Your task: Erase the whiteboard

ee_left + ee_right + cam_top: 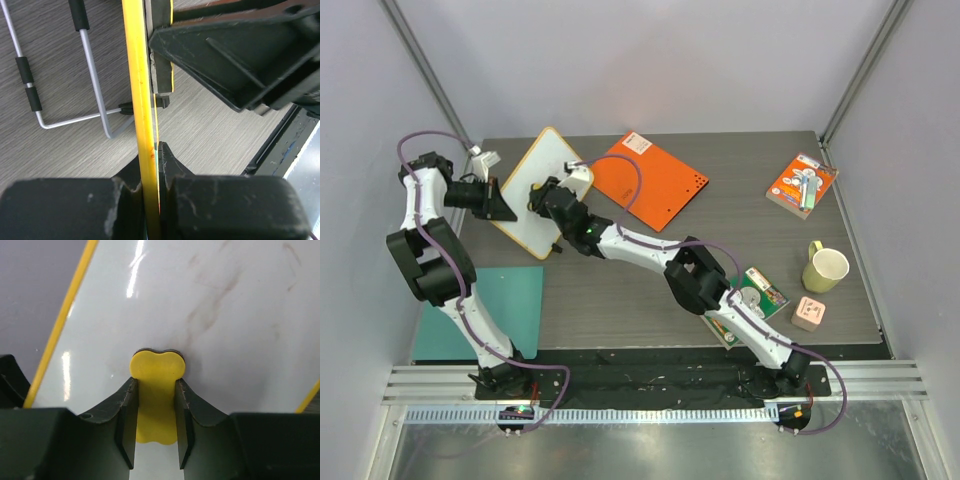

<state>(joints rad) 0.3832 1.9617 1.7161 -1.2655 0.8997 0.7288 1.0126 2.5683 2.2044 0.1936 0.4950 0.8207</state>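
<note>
The whiteboard (pixel 558 160), white with a yellow-orange rim, is at the back left, tilted up off the table. My left gripper (pixel 503 207) is shut on its left edge; in the left wrist view the rim (pixel 136 75) runs edge-on between my left gripper's (pixel 152 160) closed fingers. My right gripper (pixel 542 195) is over the board's face, shut on a yellow eraser (pixel 157 370) pressed flat on the whiteboard (pixel 210 305). Only faint brownish smudges show on the white surface near the eraser. The right gripper (pixel 156 387) grips the eraser by its narrow waist.
A solid orange board (pixel 655 180) lies just right of the whiteboard. A teal sheet (pixel 510 300) lies at the front left. A yellow mug (pixel 825 268), a pink cube (pixel 808 314), a green packet (pixel 760 292) and a carded packet (pixel 802 185) are on the right. A wire stand (pixel 95 70) lies behind the board.
</note>
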